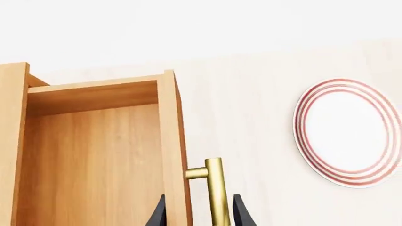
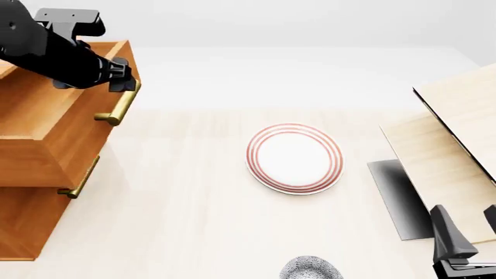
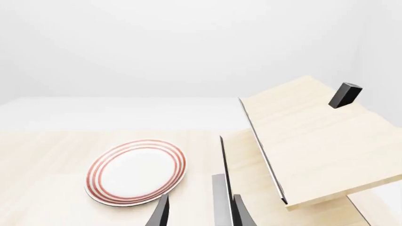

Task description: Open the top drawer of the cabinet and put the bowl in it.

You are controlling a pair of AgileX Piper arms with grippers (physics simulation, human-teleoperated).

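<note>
The cabinet (image 2: 23, 221) stands at the left of the table. Its top drawer (image 2: 39, 122) is pulled out, and its plain wood interior (image 1: 94, 155) is empty. My left gripper (image 2: 126, 83) is at the far end of the drawer's brass handle (image 2: 118, 109). In the left wrist view the gripper (image 1: 199, 216) is open, with the handle (image 1: 217, 193) between its fingers and a gap on one side. The speckled bowl (image 2: 310, 270) sits at the near table edge, half cut off. My right gripper (image 2: 465, 220) is open and empty at the near right, to the right of the bowl.
A flat white plate with red rings (image 2: 294, 157) lies mid-table; it also shows in the right wrist view (image 3: 135, 172) and the left wrist view (image 1: 349, 132). A pale wood unit (image 2: 457, 133) with tilted panels stands at the right. A lower drawer's handle (image 2: 81, 177) sits under the open drawer.
</note>
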